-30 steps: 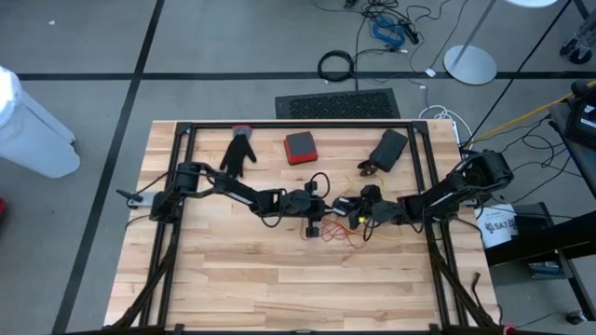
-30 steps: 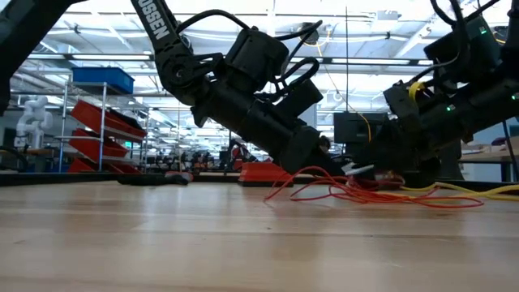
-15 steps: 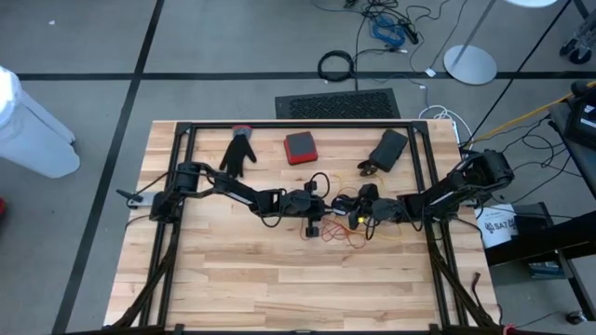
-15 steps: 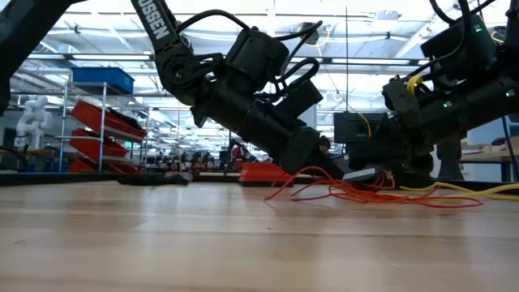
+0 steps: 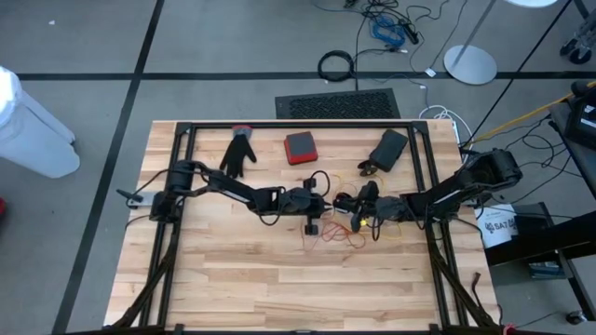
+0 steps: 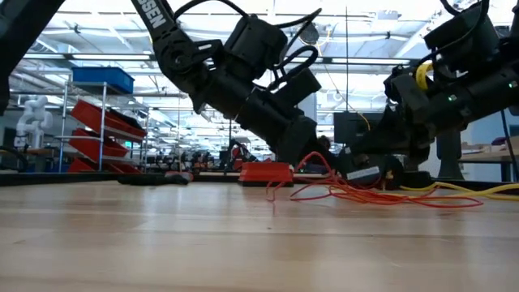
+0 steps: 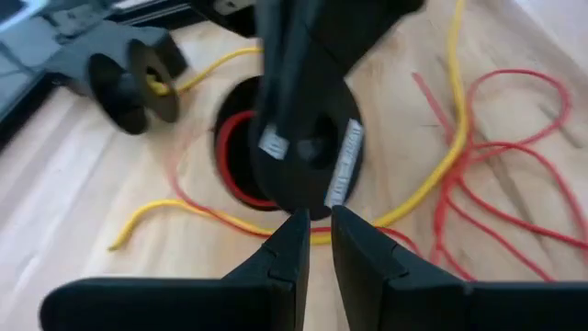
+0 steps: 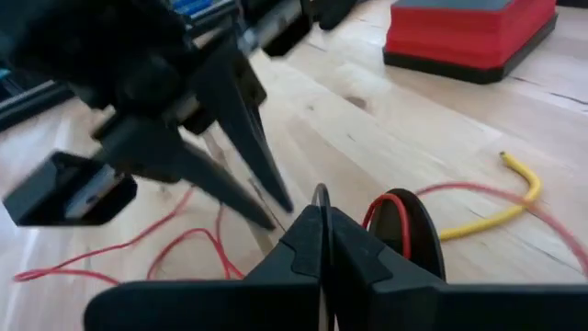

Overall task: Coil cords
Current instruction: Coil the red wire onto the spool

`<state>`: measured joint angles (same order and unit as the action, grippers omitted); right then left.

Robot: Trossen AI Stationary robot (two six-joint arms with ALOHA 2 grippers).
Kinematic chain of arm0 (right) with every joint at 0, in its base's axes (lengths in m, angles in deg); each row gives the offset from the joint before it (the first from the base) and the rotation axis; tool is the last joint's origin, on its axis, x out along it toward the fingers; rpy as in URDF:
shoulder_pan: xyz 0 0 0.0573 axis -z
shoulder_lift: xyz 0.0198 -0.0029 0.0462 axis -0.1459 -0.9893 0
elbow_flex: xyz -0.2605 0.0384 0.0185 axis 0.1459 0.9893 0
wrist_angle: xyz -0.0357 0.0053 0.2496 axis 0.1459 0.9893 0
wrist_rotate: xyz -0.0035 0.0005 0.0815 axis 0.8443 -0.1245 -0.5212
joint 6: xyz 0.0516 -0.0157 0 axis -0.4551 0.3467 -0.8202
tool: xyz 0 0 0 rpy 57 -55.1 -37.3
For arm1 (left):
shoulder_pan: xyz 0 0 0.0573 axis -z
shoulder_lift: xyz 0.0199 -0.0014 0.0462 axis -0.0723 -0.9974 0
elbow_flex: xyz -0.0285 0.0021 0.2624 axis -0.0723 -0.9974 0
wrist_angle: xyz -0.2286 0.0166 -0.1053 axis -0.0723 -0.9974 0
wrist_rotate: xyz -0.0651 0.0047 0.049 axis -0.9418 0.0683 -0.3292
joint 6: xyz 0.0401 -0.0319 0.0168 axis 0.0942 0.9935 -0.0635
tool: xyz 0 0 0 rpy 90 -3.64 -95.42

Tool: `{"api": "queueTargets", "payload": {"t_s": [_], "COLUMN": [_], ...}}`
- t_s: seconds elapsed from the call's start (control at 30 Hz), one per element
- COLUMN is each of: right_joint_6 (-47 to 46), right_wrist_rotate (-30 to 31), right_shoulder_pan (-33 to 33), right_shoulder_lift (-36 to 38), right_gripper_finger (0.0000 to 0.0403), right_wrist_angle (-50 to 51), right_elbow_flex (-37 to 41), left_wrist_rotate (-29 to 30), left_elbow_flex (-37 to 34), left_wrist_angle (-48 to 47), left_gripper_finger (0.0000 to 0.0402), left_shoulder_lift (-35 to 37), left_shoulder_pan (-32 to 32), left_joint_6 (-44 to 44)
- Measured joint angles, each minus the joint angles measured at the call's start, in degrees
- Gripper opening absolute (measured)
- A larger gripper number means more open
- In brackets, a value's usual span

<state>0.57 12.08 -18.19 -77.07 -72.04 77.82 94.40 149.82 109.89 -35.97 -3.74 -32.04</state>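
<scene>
A thin red cord [image 6: 381,195] lies in loose loops on the table's middle, mixed with a yellow cord [image 7: 432,175]. Part of the red cord is wound on a black spool [image 7: 303,170] that stands between my two grippers. My left gripper [image 7: 314,221] reaches in from the table's left, its fingertips almost shut right at the spool's rim. My right gripper [image 8: 322,221] comes from the right and is shut on the spool. A black cord does not show plainly. My left gripper has its fingertips [image 7: 294,230] where the red cord [image 7: 257,221] and the yellow cord run in side by side; the fingers hide whether both are pinched. It slants down from the table's left. A red loop [image 6: 308,160] rises off the table at its tip. My right gripper pinches a thin black rim [image 8: 321,193] between its shut fingers, seemingly one of the spool's discs seen edge-on. The other disc [image 8: 404,230], with red cord [image 8: 372,216] against it, stands beside the fingers. It comes from the table's right, slanting slightly down.
At the table's far side lie a black glove [image 5: 239,154], a red box [image 5: 300,146] and a black case [image 5: 386,149]. A small black reel with yellow cord [image 7: 138,83] shows beyond the spool. The near half of the table top [image 5: 298,288] is bare wood.
The red loop at my left gripper's tip stands higher off the table than before, while the loops to the right stay flat. My right gripper has rolled a little about its own line and sits slightly higher.
</scene>
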Motion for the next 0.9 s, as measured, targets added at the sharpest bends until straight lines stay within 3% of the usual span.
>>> {"api": "queueTargets", "payload": {"t_s": [0.17,0.43,0.7,0.9], "right_joint_6": [3.0,10.6,13.5,16.8], "right_wrist_rotate": [0.1,0.0,0.3,0.3], "right_shoulder_pan": [-0.9,-3.2,-4.7,-5.7], "right_shoulder_lift": [-0.6,-0.7,-0.7,-0.7], "right_gripper_finger": [0.0001,0.0001,0.0001,0.0001], "right_wrist_angle": [1.8,1.7,0.3,-3.0], "right_elbow_flex": [0.0,-0.1,-0.1,-0.2], "left_wrist_rotate": [1.1,-4.3,-5.9,-8.6], "left_elbow_flex": [0.0,0.0,0.0,0.0], "left_wrist_angle": [-0.3,-0.5,0.2,0.3], "left_gripper_finger": [0.0057,0.0059,0.0129,0.0137], "left_shoulder_lift": [0.5,0.5,0.5,0.5], "left_shoulder_pan": [0.0,-0.6,-1.3,-1.6], "left_joint_6": [0.1,0.4,0.4,0.4]}}
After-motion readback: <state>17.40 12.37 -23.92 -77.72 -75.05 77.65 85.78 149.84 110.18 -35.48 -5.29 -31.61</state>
